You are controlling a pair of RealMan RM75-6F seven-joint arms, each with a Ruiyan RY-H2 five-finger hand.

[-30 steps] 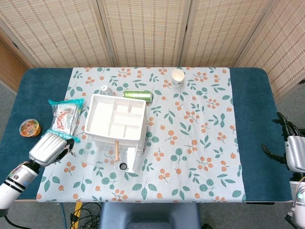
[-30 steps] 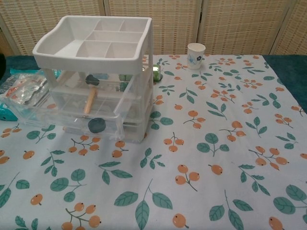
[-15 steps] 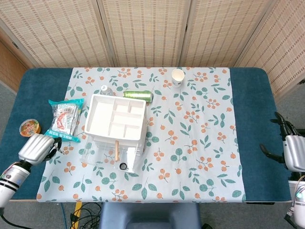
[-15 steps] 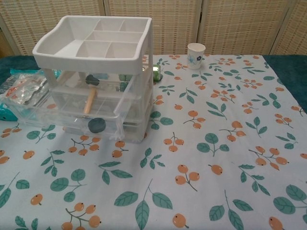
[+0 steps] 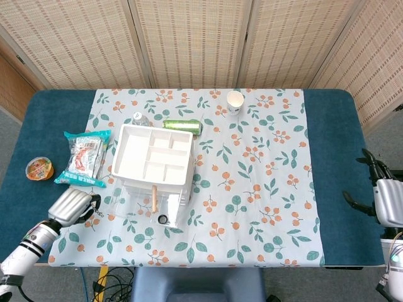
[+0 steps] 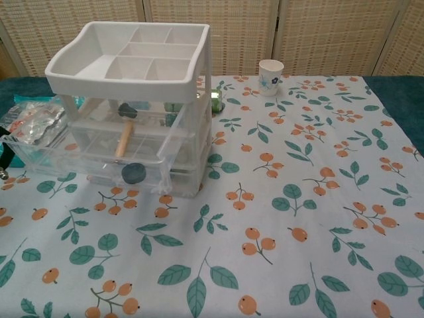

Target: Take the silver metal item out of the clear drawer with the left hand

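At the near-left table edge, my left hand (image 5: 70, 205) has swung back in towards the drawer unit after drifting out to the left half a second ago. Its dark fingers (image 5: 92, 201) are curled, and a small silver metal item (image 5: 96, 209) appears to dangle from them just off the corner of the clear plastic drawer (image 5: 129, 204). In the chest view a small glinting thing (image 6: 2, 174) now shows at the left edge, where there was nothing before. I judge the item is pinched in the hand and already out of the drawer, so the lift looks done, though it is too small to be sure of the grip. The drawer stands pulled out towards me, with a wooden-handled tool (image 5: 153, 196) and a round black object lying in it. Its corner is the one thing close enough to catch the hanging piece. My right hand (image 5: 389, 202) hovers at the far right edge, fingers spread and empty. Behind the drawer sits the white compartment tray (image 5: 153, 154) on top of the unit. To its left are a teal-edged snack packet (image 5: 85, 158) and an orange-lidded tub (image 5: 39, 168). Further back lie a green can (image 5: 182, 126) on its side and a clear bottle (image 5: 140, 117). A white paper cup (image 5: 235, 101) stands furthest away.
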